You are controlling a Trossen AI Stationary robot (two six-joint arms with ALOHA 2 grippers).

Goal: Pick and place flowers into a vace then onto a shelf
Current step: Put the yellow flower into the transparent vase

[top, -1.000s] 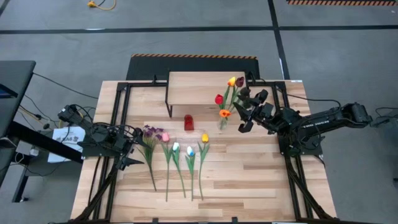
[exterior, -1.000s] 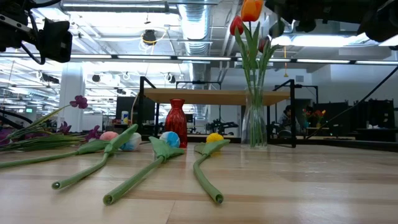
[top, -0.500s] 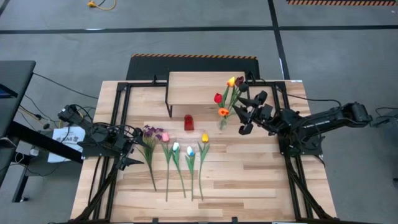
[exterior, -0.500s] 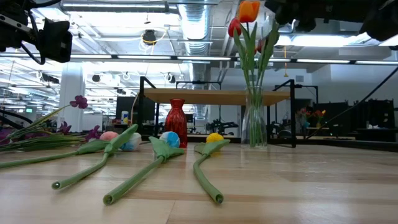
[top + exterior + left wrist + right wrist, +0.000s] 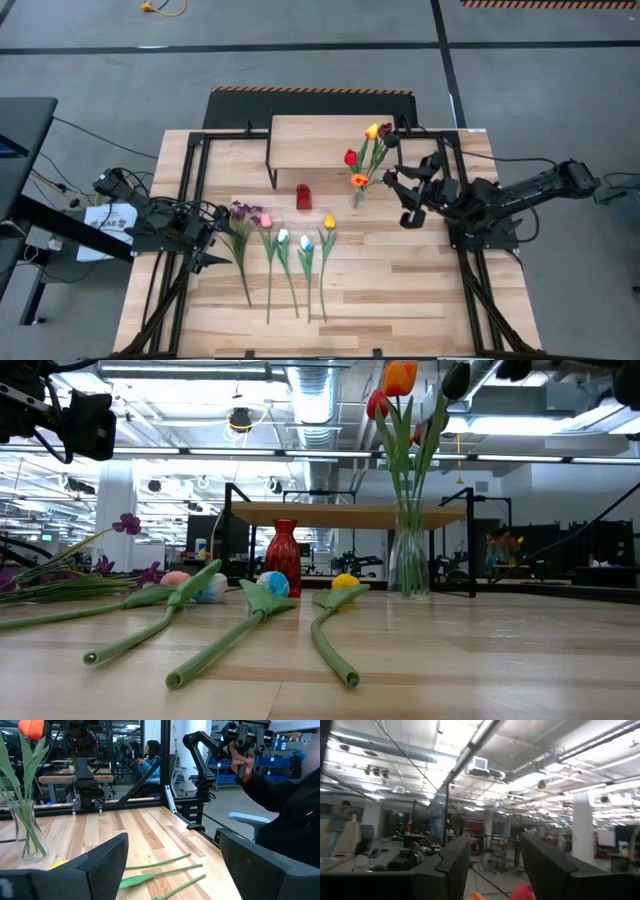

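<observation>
A clear glass vase (image 5: 357, 197) (image 5: 410, 560) stands on its base on the table, just in front of the shelf (image 5: 330, 140) (image 5: 350, 512). It holds red, orange, yellow and maroon tulips (image 5: 365, 155) by their stems. Several more flowers (image 5: 285, 245) (image 5: 230, 615) lie flat in a row at mid-table, stems toward the near edge. My right gripper (image 5: 398, 197) (image 5: 495, 865) hangs open in the air to the right of the vase, nothing between its fingers. My left gripper (image 5: 216, 238) (image 5: 172, 870) waits open at the table's left, beside the purple sprigs (image 5: 240, 212).
A small red vase (image 5: 304, 197) (image 5: 285, 555) stands between the shelf and the flower row. Black frame rails (image 5: 190, 200) run along both sides of the table. A person (image 5: 280, 795) sits past the table's near right corner. Bare planks lie near the front right.
My right gripper has drawn back from the tulips in the vase toward the table's right and near side, rising a little, with nothing in its fingers. The vase and its flowers stay in place.
</observation>
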